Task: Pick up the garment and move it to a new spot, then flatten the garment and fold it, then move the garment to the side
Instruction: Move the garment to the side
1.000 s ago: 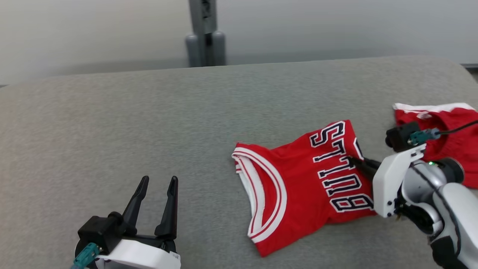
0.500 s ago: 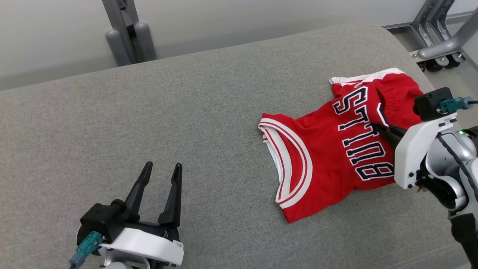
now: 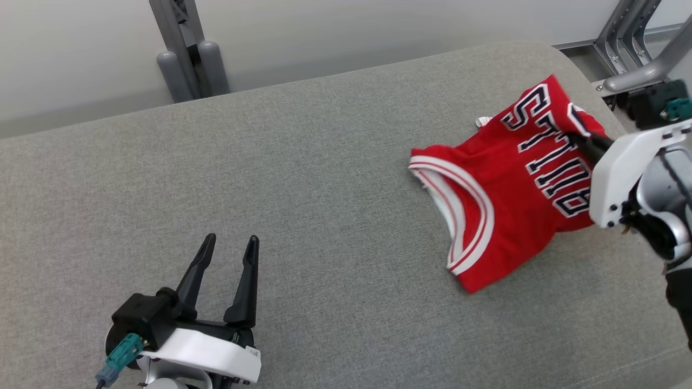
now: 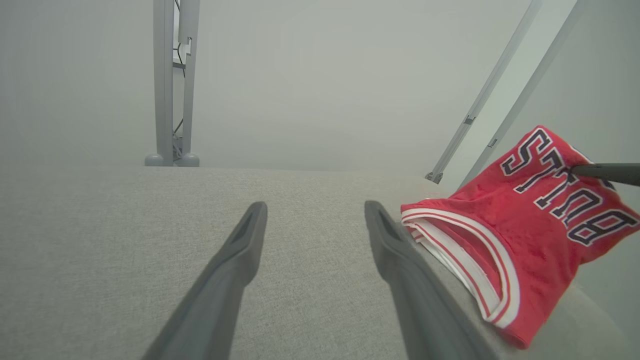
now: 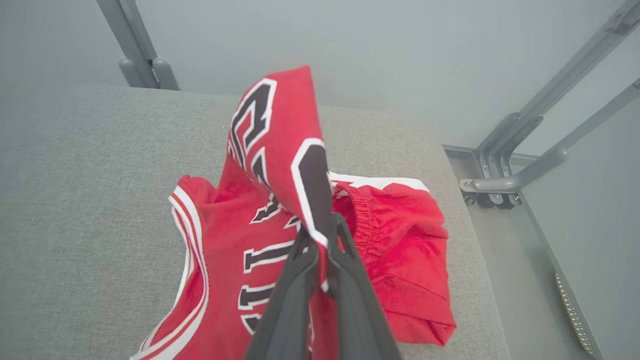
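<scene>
The garment (image 3: 503, 205) is a red jersey with white trim and dark block letters, lying near the right end of the grey padded table (image 3: 303, 178). My right gripper (image 3: 576, 138) is shut on a fold of the jersey's lettered part and holds it raised, while the neck end still rests on the table. The right wrist view shows the garment (image 5: 280, 130) standing up from my right gripper (image 5: 322, 235). My left gripper (image 3: 230, 240) is open and empty at the near left, far from the jersey. In the left wrist view my left gripper (image 4: 315, 210) points at bare cloth, with the garment (image 4: 525, 220) to its right.
Red shorts (image 5: 400, 260) with a white band lie under and beside the jersey, close to the table's right edge. A grey metal post (image 3: 186, 54) stands behind the table. A metal frame on casters (image 3: 632, 75) stands on the floor past the far right corner.
The head camera has shifted. My right gripper has lifted the pinched fold and carried the jersey toward the far right, over the shorts. The left gripper has moved a little, staying at the same height.
</scene>
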### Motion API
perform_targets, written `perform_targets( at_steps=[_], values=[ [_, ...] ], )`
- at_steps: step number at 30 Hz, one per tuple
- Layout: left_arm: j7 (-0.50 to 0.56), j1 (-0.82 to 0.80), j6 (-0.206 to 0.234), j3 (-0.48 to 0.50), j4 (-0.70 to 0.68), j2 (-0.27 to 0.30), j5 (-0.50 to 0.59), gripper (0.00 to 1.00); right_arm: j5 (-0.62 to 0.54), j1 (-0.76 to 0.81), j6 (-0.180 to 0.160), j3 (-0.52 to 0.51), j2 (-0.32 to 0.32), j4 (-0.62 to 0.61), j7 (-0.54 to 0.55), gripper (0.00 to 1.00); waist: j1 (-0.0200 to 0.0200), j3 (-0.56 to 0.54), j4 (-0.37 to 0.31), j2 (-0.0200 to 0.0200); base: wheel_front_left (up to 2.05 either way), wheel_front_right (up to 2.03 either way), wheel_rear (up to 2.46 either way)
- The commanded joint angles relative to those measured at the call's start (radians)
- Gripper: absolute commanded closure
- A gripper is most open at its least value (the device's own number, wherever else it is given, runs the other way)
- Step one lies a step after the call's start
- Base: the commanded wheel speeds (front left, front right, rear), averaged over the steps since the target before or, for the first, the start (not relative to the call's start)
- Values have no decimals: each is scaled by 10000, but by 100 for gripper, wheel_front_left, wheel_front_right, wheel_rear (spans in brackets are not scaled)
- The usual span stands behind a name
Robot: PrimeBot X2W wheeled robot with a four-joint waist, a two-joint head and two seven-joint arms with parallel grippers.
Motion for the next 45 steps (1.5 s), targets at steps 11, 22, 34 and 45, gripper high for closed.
perform_targets(
  at_steps=[11,22,34,45],
  values=[
    [186,-4,166,-16,-263,302,112,0,-1405,-1431,-3,-1753,205,2099,-1098,100,0,254,60,0,0,0,0],
    [317,-43,223,-102,-412,422,153,0,-2817,-1778,-3,-3854,799,3881,-1795,100,0,514,224,0,0,0,0],
    [560,-422,228,-176,-535,576,248,0,-5604,-2612,-3,-6817,1002,5303,-2320,100,0,1172,731,0,0,0,0],
    [504,-611,238,-217,-445,577,252,0,-9165,-3008,-3,-9582,1830,4975,-2887,0,0,1647,1251,0,0,0,0]
  ],
)
